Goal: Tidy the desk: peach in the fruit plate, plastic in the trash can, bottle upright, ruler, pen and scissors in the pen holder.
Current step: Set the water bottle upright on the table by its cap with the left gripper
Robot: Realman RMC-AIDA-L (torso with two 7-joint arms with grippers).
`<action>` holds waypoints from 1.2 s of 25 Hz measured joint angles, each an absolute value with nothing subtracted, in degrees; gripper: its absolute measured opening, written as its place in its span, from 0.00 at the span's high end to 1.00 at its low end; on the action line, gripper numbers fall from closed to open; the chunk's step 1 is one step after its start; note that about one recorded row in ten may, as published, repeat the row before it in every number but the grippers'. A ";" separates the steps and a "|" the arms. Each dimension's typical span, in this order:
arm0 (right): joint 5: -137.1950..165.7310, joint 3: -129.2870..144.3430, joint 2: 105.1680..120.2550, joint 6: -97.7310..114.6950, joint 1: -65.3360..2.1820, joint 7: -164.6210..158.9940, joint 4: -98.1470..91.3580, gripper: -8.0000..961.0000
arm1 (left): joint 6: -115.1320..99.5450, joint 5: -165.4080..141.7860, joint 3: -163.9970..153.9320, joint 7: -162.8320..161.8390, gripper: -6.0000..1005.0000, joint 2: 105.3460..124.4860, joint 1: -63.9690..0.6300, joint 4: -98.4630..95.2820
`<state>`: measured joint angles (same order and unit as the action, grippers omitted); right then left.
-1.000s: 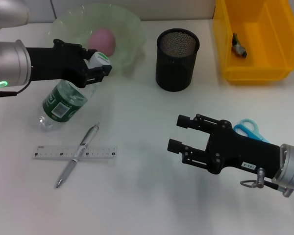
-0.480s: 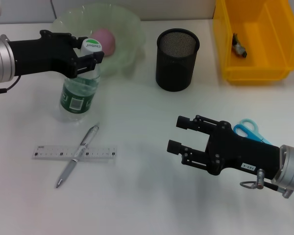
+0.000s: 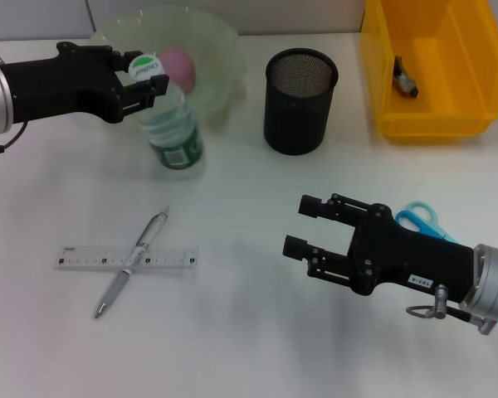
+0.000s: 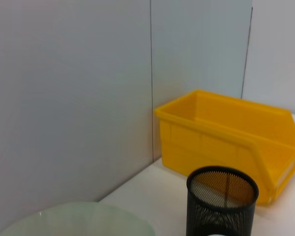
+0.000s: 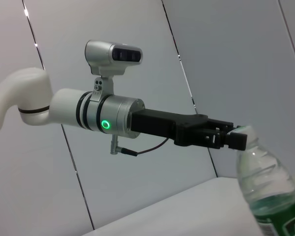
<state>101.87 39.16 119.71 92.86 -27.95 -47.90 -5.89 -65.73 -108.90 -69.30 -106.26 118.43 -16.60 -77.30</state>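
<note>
The left tool (image 3: pixel 145 76) is pinching the neck of the water bottle (image 3: pixel 171 124) just under its white cap, at about eleven o'clock on the bench (image 3: pixel 249 332). The bottle's long axis is now nearly vertical, with the base a little above the bench just in front of the fruit plate (image 3: pixel 220 50), where the peach (image 3: pixel 179 65) already lies. One second ago the bottle was lying tilted farther to the left; it was raised and carried toward the plate.

The right tool (image 3: pixel 303 225) hovers at about four o'clock with its fingers spread, holding nothing, just beside the scissors (image 3: pixel 422 220). I judge the left arm is nearer to the pen (image 3: pixel 133 261) and ruler (image 3: pixel 91 259) at eight o'clock.
</note>
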 joint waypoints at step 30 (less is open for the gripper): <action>101.87 39.29 119.70 92.81 -27.86 -47.89 -5.80 0.29 | -65.43 -104.68 -69.50 -104.80 0.59 118.57 -17.08 -76.36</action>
